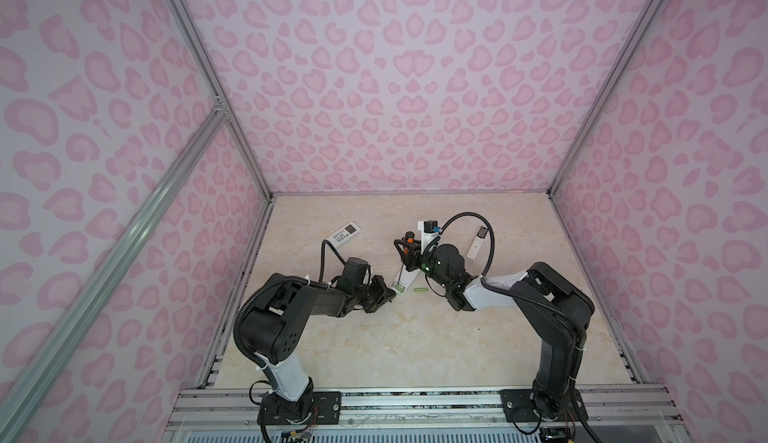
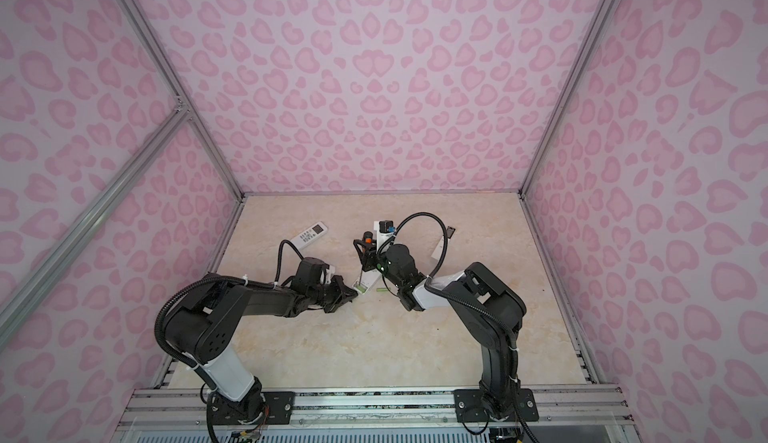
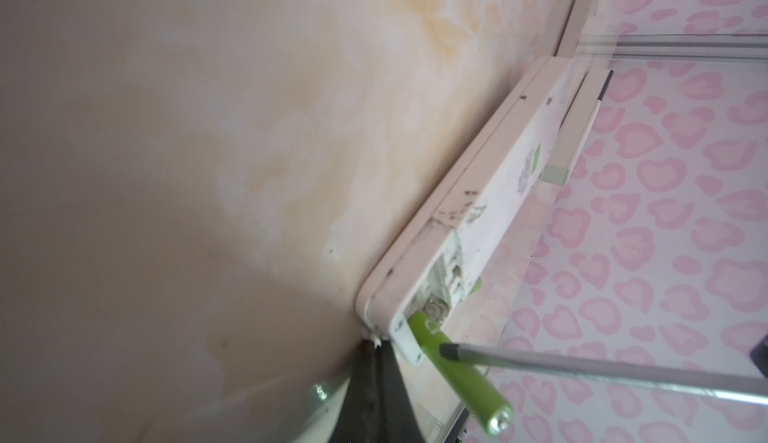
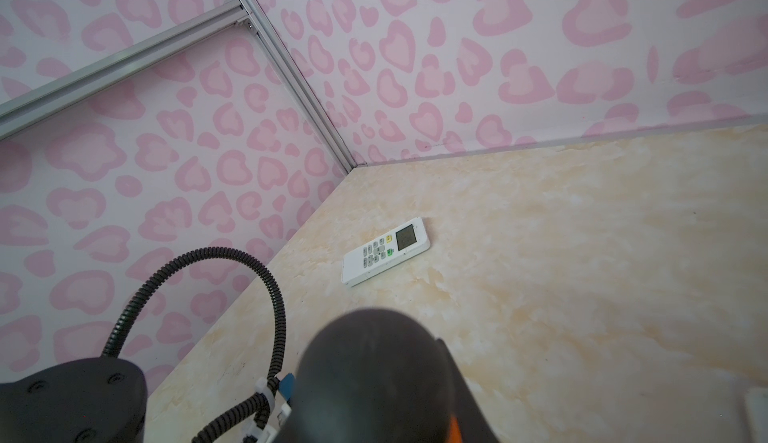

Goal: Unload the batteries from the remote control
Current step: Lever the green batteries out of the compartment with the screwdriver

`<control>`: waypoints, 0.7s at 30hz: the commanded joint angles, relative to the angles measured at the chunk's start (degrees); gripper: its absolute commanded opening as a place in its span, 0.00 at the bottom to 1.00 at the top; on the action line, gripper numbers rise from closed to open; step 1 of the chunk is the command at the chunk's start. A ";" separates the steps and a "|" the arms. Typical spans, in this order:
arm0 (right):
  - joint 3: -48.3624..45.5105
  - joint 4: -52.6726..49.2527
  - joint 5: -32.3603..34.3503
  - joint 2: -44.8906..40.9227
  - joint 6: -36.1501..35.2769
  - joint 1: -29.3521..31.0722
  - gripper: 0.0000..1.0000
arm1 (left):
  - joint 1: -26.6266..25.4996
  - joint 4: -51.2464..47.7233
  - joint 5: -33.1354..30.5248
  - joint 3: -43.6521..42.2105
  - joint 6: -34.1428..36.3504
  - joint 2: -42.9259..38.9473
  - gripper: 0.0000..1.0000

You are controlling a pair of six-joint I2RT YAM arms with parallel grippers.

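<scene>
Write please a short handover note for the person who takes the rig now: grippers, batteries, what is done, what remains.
Left gripper: shut, apparently pinching the near corner of the open remote.
Right gripper: shut on the screwdriver, tip against the raised battery, which sticks half out of the compartment.
Done: one loose battery lies on the table beside that remote.
Left: lever the raised battery free. The buttoned remote and the slim remote lie further back; their batteries cannot be seen.

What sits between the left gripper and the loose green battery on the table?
In both top views: the open end of the white remote, hard by the left gripper, with the screwdriver tip in it, then bare table up to the loose battery.
</scene>
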 commanded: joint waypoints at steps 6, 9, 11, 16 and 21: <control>-2.01 -0.23 0.05 -1.85 -0.99 -0.16 0.00 | -0.02 0.28 -1.04 0.22 0.73 0.74 0.04; -2.70 -0.35 0.13 -2.39 -1.08 -0.17 0.00 | 0.00 0.28 -1.04 0.43 0.72 0.74 0.04; -3.11 -0.50 0.34 -2.79 -1.22 -0.16 0.00 | 0.00 0.15 -0.97 0.54 0.68 0.75 0.04; -4.41 -0.85 0.86 -3.89 -1.44 -0.29 0.00 | 0.01 0.06 -0.87 0.79 0.79 0.65 0.04; -5.11 -1.82 1.02 -5.83 -1.77 -0.51 0.00 | 0.01 -0.29 -0.78 1.17 0.84 0.26 0.04</control>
